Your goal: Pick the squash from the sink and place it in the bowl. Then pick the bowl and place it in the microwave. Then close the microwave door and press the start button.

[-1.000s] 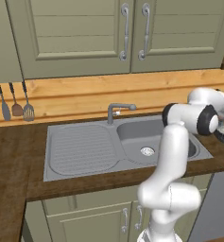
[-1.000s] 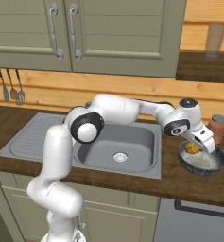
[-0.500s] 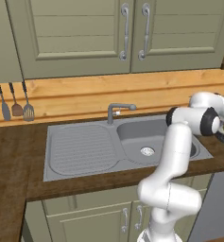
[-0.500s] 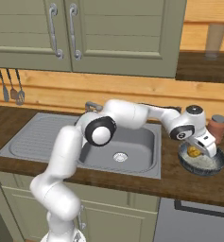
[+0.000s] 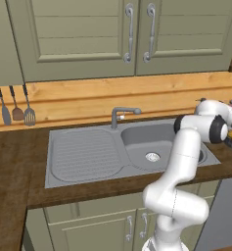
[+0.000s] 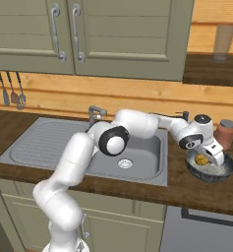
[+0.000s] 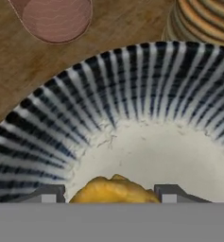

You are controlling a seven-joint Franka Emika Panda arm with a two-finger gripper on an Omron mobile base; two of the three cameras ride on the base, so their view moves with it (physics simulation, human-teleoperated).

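While the white arm reaches across the grey steel sink [image 6: 49, 142], its gripper [image 6: 212, 153] hangs just over the bowl [image 6: 226, 170] on the dark wooden counter, fingers spread either side of the squash [image 7: 114, 190], perhaps just letting it go. That lumpy yellow-orange squash sits low inside the bowl. The bowl is round and deep, with a pale speckled floor and dark radiating stripes up its wall. A reddish-brown jar [image 6: 226, 133] stands just behind.
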